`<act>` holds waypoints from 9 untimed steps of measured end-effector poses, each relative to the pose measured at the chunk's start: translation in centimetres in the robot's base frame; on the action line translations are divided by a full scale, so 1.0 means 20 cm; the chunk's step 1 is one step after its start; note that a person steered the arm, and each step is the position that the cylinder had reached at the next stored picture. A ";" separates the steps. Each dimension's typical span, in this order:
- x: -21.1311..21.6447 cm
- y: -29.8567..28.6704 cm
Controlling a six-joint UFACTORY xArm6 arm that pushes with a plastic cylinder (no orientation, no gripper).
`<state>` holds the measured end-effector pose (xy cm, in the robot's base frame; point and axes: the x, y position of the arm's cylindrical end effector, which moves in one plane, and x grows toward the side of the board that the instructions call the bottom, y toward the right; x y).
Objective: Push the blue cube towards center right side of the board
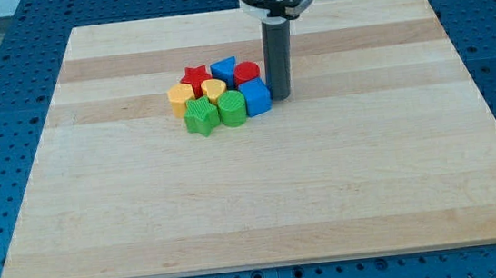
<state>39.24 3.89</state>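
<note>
The blue cube point(256, 96) sits at the right end of a tight cluster of blocks, a little above and left of the board's middle. My tip point(279, 96) stands just to the right of the blue cube, close to or touching its right side. The rod rises straight up from there to the arm at the view's top. The red cylinder point(246, 72) lies just above the cube and the green cylinder point(232, 108) just to its left.
The cluster also holds a red star point(194, 77), a blue triangular block point(223, 69), a yellow hexagon-like block point(181, 99), a yellow heart point(214, 90) and a green star point(201, 116). The wooden board point(264, 210) lies on a blue perforated table.
</note>
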 end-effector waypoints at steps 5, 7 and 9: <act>0.48 -0.34; 0.28 -0.80; 0.06 -0.84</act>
<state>40.42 -12.85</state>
